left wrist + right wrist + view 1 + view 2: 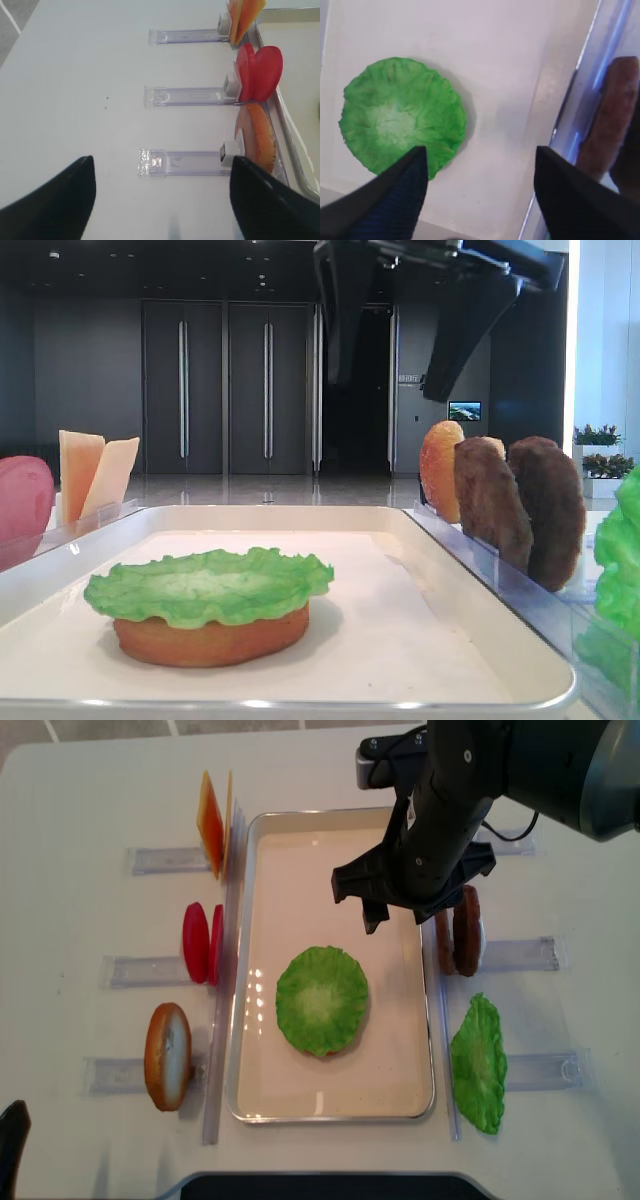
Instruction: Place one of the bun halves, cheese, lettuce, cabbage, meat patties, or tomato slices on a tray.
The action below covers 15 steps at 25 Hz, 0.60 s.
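The lettuce (208,585) lies flat on a bun half (210,640) in the middle of the cream tray (330,1105). My right gripper (480,160) hangs open and empty above bare tray floor, just right of the lettuce (402,115); from above it is beyond the leaf (322,1000), near the tray's right rim. Two meat patties (457,930) stand in a rack to the right. Cheese (212,820), tomato slices (200,942) and another bun half (168,1055) stand left of the tray. My left gripper (162,170) is open over the table, left of that bun half (260,137).
Clear plastic racks (182,162) line the table on both sides of the tray. Another green leaf (478,1065) lies right of the tray. An orange-gold bun half (440,470) stands behind the patties.
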Tool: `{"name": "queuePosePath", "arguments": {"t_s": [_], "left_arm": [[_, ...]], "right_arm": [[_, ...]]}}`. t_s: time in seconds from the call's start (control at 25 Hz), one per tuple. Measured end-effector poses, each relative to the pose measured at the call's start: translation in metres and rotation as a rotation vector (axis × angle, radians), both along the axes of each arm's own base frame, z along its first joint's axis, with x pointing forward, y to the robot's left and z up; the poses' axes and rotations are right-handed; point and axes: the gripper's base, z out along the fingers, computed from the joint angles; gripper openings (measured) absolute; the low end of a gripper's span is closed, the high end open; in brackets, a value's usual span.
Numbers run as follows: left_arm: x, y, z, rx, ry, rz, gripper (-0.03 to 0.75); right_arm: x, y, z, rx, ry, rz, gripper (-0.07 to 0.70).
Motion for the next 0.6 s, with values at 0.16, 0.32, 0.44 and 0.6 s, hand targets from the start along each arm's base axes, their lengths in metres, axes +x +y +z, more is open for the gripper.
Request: {"name": "queuePosePath", "arguments": {"t_s": [0.16, 0.32, 0.44, 0.6], "left_arm": [[0.0, 0.0, 0.0, 0.003, 0.0, -0.002, 0.64], [0.0, 0.0, 0.0, 0.003, 0.0, -0.003, 0.64], [0.0, 0.0, 0.0, 0.003, 0.0, -0.003, 0.64], [0.0, 0.0, 0.0, 0.003, 0.0, -0.003, 0.64]], "right_arm": [[0.003, -0.002, 0.02, -0.041, -0.01, 0.01, 0.468], [0.007, -0.002, 0.039, -0.043, -0.054, 0.022, 0.468], [0.013, -0.006, 0.047, -0.034, -0.08, 0.024, 0.468], [0.024, -0.022, 0.048, -0.049, -0.093, -0.006, 0.468]]}}
